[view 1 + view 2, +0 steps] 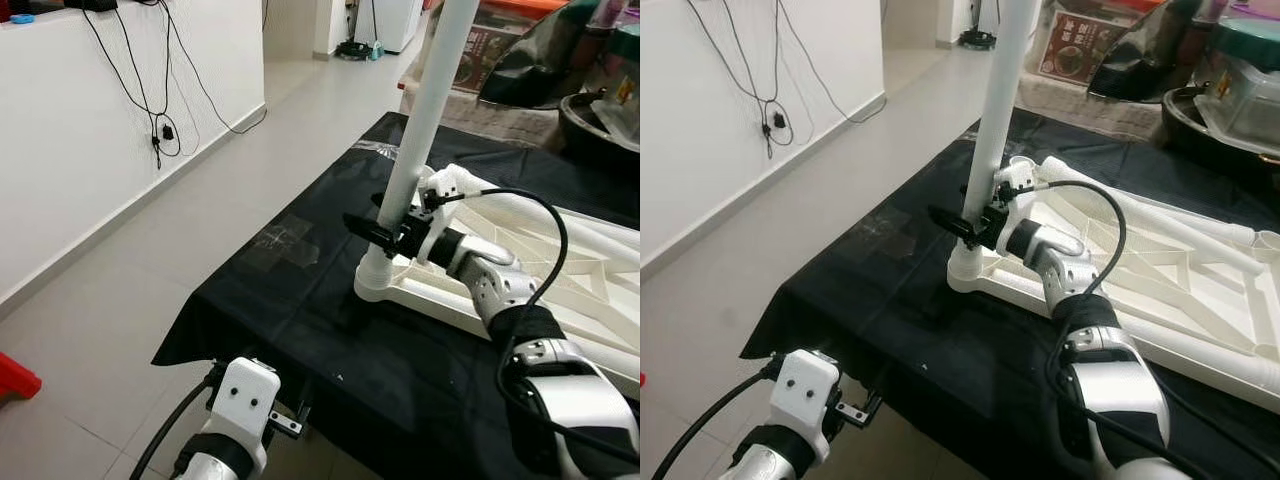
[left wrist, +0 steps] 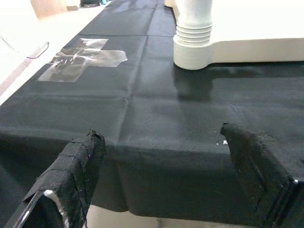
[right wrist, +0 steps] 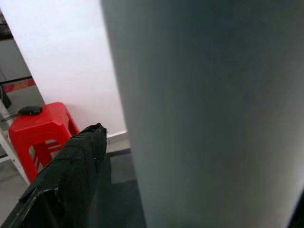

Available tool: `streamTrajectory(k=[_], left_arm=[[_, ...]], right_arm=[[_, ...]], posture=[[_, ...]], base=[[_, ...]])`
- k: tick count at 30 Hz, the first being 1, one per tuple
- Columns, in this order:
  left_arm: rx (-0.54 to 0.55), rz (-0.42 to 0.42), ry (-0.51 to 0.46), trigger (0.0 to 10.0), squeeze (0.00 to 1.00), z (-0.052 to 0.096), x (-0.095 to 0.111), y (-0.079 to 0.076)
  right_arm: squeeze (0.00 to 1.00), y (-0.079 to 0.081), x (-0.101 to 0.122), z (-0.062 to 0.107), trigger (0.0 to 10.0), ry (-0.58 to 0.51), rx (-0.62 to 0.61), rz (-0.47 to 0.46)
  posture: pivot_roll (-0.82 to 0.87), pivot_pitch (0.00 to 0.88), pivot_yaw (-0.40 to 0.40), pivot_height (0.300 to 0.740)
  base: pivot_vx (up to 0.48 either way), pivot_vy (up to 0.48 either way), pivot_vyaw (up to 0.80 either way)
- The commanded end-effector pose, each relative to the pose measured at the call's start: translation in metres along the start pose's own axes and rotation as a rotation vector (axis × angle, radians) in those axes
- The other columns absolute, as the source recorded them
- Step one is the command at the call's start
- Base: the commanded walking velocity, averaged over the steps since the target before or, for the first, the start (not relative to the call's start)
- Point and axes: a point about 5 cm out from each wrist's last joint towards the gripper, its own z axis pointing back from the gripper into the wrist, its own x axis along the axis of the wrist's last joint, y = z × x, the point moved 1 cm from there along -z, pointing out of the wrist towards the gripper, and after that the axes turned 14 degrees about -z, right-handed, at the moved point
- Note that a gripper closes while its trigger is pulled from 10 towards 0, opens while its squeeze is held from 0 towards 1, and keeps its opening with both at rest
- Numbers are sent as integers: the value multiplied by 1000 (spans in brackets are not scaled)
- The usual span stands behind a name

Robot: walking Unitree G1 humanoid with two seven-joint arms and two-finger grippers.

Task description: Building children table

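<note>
Right gripper (image 1: 385, 232) open around smooth white leg tube (image 1: 425, 125) | left gripper (image 2: 166, 175) spread, empty

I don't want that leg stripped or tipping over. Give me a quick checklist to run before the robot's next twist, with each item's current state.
1. Right gripper around the leg: ok, its fingers straddle the lower part of the leg.
2. Leg seated in the corner socket: ok, it stands in the socket; thread depth cannot tell.
3. Leg upright: not ok, it leans slightly in the head views.
4. Tabletop flat on the black cloth: ok.
5. Left gripper steadying the tabletop: not ok, it is open, low at the cloth's near edge, apart from the tabletop.
</note>
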Motion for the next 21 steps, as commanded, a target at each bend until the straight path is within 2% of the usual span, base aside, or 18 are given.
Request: streamTrajectory(k=[1, 3, 4, 5, 6, 21], left_arm=[[-7, -2, 10, 10000, 0, 2, 0, -2], [-8, -2, 10, 10000, 0, 2, 0, -2], [-8, -2, 11, 10000, 0, 2, 0, -2], [-8, -2, 11, 10000, 0, 2, 0, -2], [-7, -2, 11, 10000, 0, 1, 1, -2], [-10, -2, 16, 10000, 0, 2, -1, -1]], right_arm=[[0, 0, 1, -2, 10000, -5, -4, 5], [0, 0, 1, -3, 10000, -7, -7, 6], [0, 0, 2, -3, 7333, -10, -7, 4], [0, 0, 2, -3, 7333, -10, -7, 4], [0, 0, 2, -4, 0, -11, -7, 4], [0, 3, -12, -6, 0, -6, 10, -18]], posture=[[181, 138, -115, 740], [181, 138, -115, 740], [181, 138, -115, 740], [181, 138, -115, 740], [181, 138, -115, 740], [181, 139, -112, 740]], base=[[0, 0, 0], [0, 0, 0], [0, 0, 0], [0, 0, 0], [0, 0, 0], [0, 0, 0]])
